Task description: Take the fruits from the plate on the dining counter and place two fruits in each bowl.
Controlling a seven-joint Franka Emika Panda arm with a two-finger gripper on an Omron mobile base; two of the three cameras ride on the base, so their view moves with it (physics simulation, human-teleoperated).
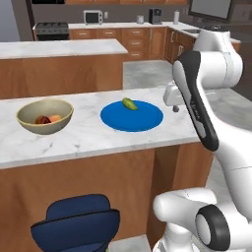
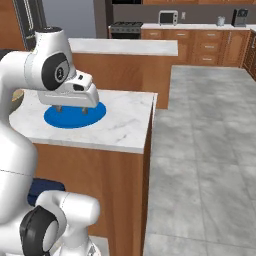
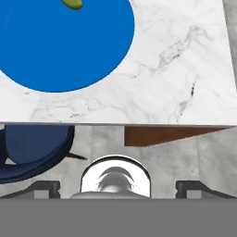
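Observation:
The blue plate (image 1: 132, 116) lies on the dining counter (image 1: 88, 140) with one small green fruit (image 1: 129, 104) near its far rim. Left of it stands a beige bowl (image 1: 44, 115) holding a reddish-brown fruit (image 1: 42, 119) and an orange fruit (image 1: 55, 118). My gripper (image 2: 70, 108) hovers open and empty high up near the counter's front edge, short of the plate, pointing down. In the hand view the plate (image 3: 60, 41) sits at the upper left, the green fruit (image 3: 73, 3) is at the top edge, and the fingertips (image 3: 46, 187) stand wide apart.
A dark blue stool (image 1: 76, 224) stands in front of the counter, below the bowl. The counter's right end (image 2: 150, 120) drops to grey floor. A second marble-topped island (image 1: 59, 49) stands behind, with kitchen cabinets along the far wall.

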